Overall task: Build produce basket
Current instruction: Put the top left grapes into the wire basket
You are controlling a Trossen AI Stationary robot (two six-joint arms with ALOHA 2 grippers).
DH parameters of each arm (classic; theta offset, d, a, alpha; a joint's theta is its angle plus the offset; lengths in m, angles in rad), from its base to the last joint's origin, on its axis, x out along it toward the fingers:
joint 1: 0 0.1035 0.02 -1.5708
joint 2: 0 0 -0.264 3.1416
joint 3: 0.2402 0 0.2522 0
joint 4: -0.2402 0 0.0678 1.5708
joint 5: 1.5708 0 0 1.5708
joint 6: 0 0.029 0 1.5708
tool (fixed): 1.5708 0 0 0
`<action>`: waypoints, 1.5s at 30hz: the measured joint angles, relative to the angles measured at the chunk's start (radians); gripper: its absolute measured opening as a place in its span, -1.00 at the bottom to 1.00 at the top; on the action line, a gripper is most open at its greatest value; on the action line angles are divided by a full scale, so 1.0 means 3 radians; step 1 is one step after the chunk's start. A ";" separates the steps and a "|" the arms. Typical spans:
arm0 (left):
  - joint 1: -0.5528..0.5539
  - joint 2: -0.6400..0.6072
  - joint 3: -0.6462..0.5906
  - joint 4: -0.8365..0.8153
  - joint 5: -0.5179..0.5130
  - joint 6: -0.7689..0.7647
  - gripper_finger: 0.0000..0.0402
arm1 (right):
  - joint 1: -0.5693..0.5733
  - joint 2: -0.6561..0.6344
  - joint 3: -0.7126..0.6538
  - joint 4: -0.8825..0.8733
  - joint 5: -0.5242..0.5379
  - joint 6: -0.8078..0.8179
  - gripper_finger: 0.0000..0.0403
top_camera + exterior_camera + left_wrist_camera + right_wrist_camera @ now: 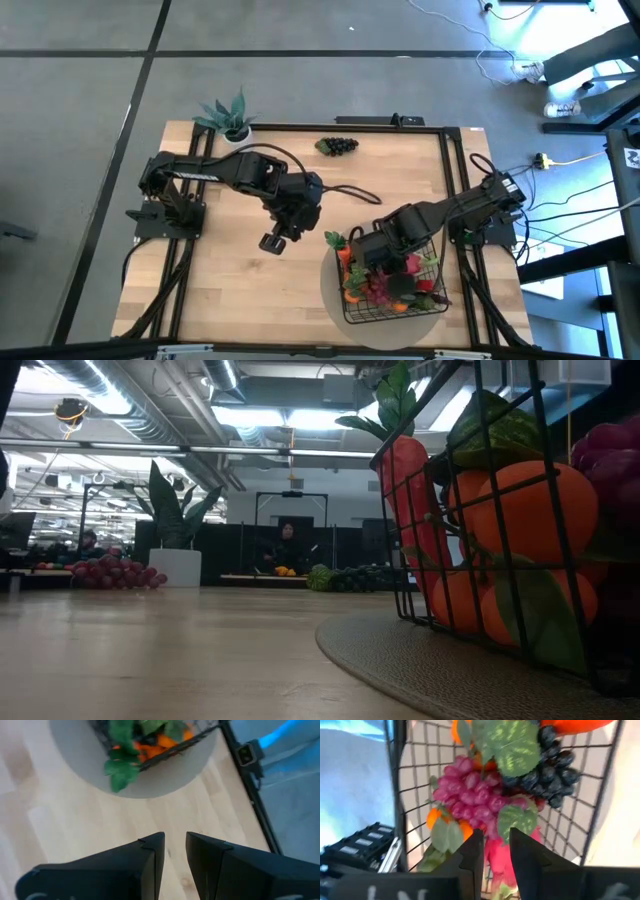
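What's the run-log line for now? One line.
left gripper open mid-table | right gripper over basket | produce inside | dark grape bunch outside, far edge

Basket (520,510) cut off, distant person (287,540) indistinct

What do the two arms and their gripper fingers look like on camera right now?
Both arms are black and jointed, with black cables looping along them. The left gripper and right gripper each end in two flat, dark, blocky fingers. Pale lettering shows on the right gripper's body, unreadable.
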 joint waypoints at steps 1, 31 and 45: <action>0.0010 0.0000 0.0000 -0.0002 -0.0041 -0.0037 -0.66 | 0.0000 -0.0002 0.0000 -0.0011 -0.0049 -0.0014 -0.61; 0.1130 0.0000 0.0000 -0.0247 -0.1243 -0.1396 -0.66 | -0.0168 -0.1194 0.0004 -0.0145 0.1616 0.0103 -0.66; 0.1539 -0.0082 -0.0232 -0.1085 -0.1578 -0.2434 -0.66 | -0.0424 -0.1451 0.0004 -0.0141 0.1865 -0.0290 -0.66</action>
